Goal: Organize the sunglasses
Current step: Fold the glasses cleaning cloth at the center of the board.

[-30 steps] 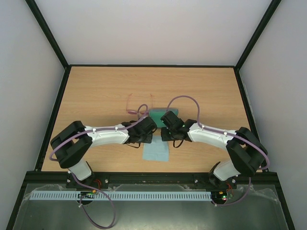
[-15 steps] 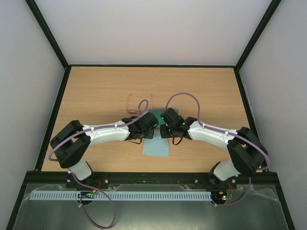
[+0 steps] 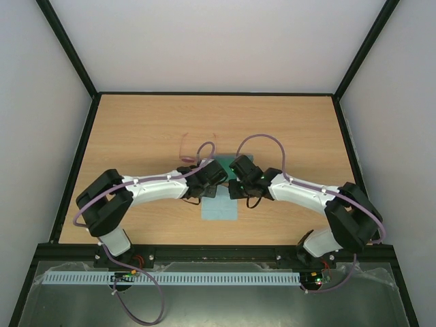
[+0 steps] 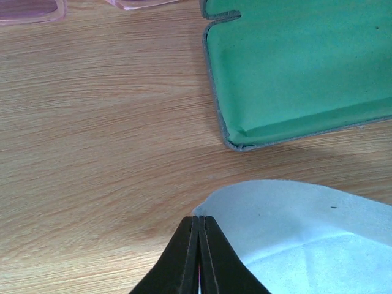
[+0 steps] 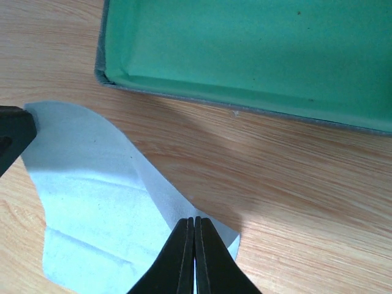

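Observation:
The sunglasses (image 3: 196, 146), thin pink frame, lie on the table beyond the left wrist; their lenses (image 4: 27, 9) show at the top left of the left wrist view. The light-blue cloth (image 3: 219, 208) lies in front of the open grey-blue case with green lining (image 3: 227, 166). My left gripper (image 4: 201, 219) is shut on the cloth's (image 4: 306, 226) far left corner. My right gripper (image 5: 195, 220) is shut on the cloth's (image 5: 92, 196) far right corner. The cloth's far edge is raised off the table. The case (image 4: 300, 67) (image 5: 257, 49) is empty.
The wooden table (image 3: 136, 129) has a black raised border. Both arms meet at the table's middle, their wrists close together over the case's near edge. The tip of the left gripper's finger (image 5: 12, 135) shows at the left edge of the right wrist view.
The left gripper has moved right and farther in, toward the case. The cloth has shifted slightly left and toward the case, its far edge lifted between the two grippers.

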